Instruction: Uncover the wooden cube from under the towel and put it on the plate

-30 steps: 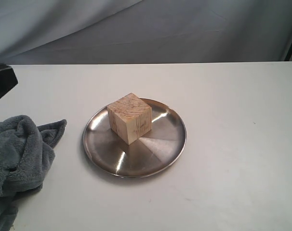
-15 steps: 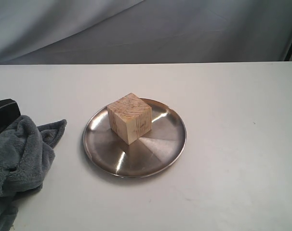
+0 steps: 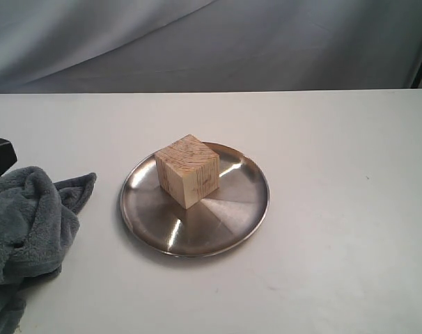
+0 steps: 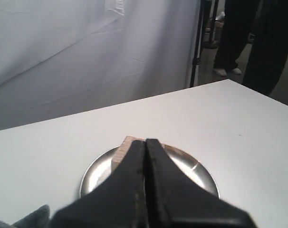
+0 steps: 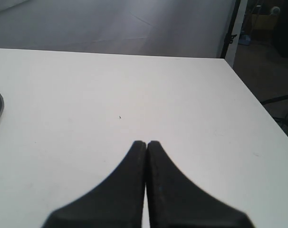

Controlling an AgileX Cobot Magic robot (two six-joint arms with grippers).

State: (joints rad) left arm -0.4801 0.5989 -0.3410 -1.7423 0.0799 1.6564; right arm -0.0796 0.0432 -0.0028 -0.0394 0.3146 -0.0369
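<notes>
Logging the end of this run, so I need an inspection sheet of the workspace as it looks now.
Surface: white table, a few faint specks.
Job's things: wooden cube uncovered, sitting on the plate; towel crumpled beside the plate, not touching it.
Clutter: nothing seen.
Pincers: left pincer shut, empty; right pincer shut, empty.
Cables: nothing seen.
Surroundings: grey backdrop; person's legs beyond the table.

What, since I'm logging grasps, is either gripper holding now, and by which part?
Nothing. The left gripper and the right gripper are both shut on air; the wooden cube sits free on the plate.
</notes>
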